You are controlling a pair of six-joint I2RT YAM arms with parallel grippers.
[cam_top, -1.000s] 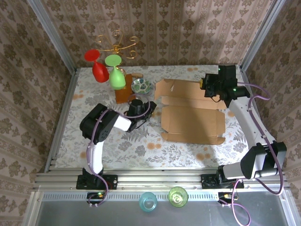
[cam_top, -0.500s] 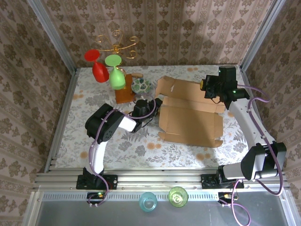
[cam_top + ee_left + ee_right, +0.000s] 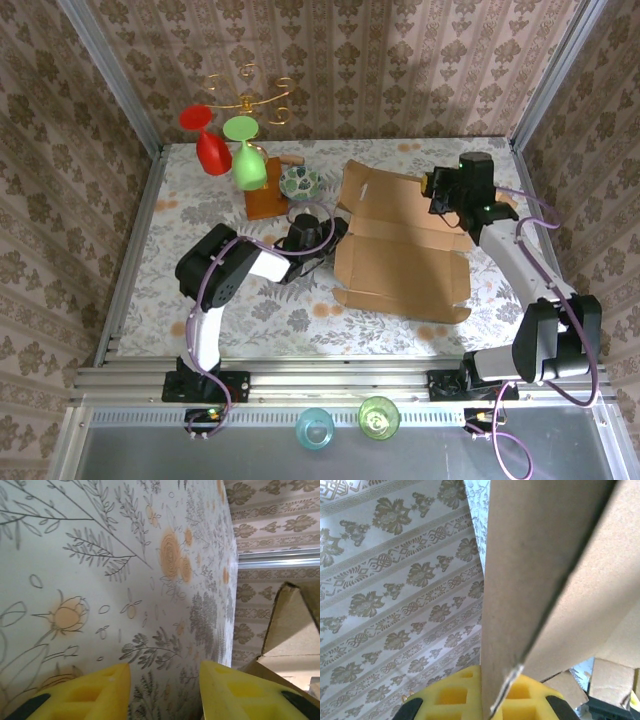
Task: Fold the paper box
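From above, the paper box (image 3: 400,255) lies right of centre on the table (image 3: 300,315). It is mostly flat, with its far panel tilted up off the cloth. The right gripper (image 3: 437,192) sits at that panel's far right edge. The left gripper (image 3: 330,232) is low at the box's left edge, just right of the wooden board (image 3: 262,203).

In the left wrist view, the left gripper (image 3: 162,680) has its 2 yellow fingers (image 3: 85,695) spread apart, with flowered cloth between them and nothing gripped. A raised corner of the box (image 3: 287,625) stands just right of the right-hand finger.

In the right wrist view, the right gripper (image 3: 492,692) is pinched onto a thin cardboard flap of the box (image 3: 545,555), whose edge runs down between the pads.

The step in hand looks to me like raising the far panel along its crease. To do it well, the right arm should swing the flap in an arc about that crease rather than drag it, or the whole sheet may slide. The left gripper would do best bracing the left edge down. A pinch this close to the edge could crumple the card.
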